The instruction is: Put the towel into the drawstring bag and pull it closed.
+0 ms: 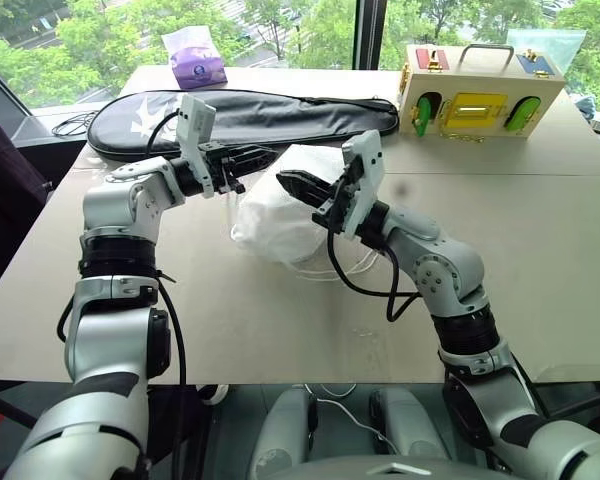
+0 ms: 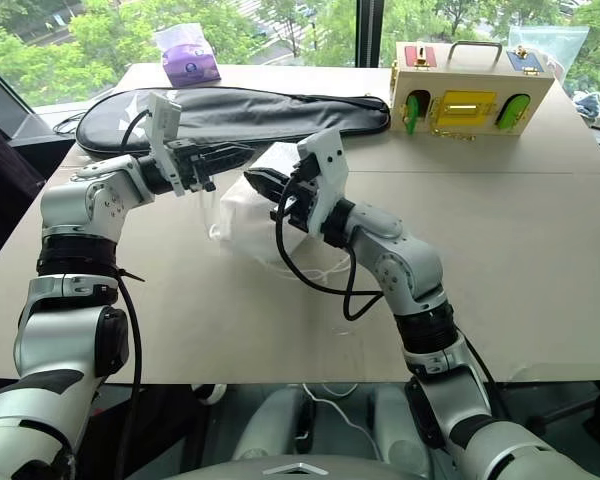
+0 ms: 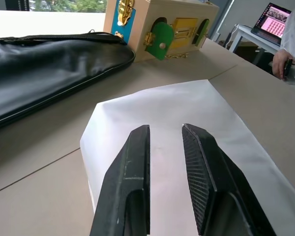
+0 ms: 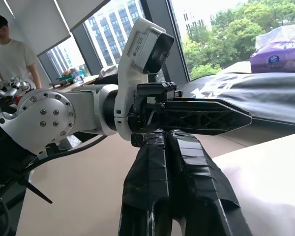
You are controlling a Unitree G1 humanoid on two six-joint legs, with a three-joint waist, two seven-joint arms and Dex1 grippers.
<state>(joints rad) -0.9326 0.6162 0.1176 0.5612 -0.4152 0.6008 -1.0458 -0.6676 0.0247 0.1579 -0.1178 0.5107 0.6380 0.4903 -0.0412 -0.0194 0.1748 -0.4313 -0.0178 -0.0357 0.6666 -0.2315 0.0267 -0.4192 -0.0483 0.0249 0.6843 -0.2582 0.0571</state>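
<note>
Black racket case (image 1: 250, 115) beside wooden latch box (image 1: 477, 100).

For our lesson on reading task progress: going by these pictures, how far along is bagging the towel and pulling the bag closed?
Bagging looks done, closing does not: the drawstring bag lies bulging on the table, so the towel is probably inside, though I cannot see it. In hand: both hands hover over it, the left hand open, the right hand shut, holding nothing I can see. Left: its cord loops lie slack, so closing remains.

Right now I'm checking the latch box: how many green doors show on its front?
2: one green door at the left of the wooden latch box, one green door at the right. Other faces may hide more.
</note>
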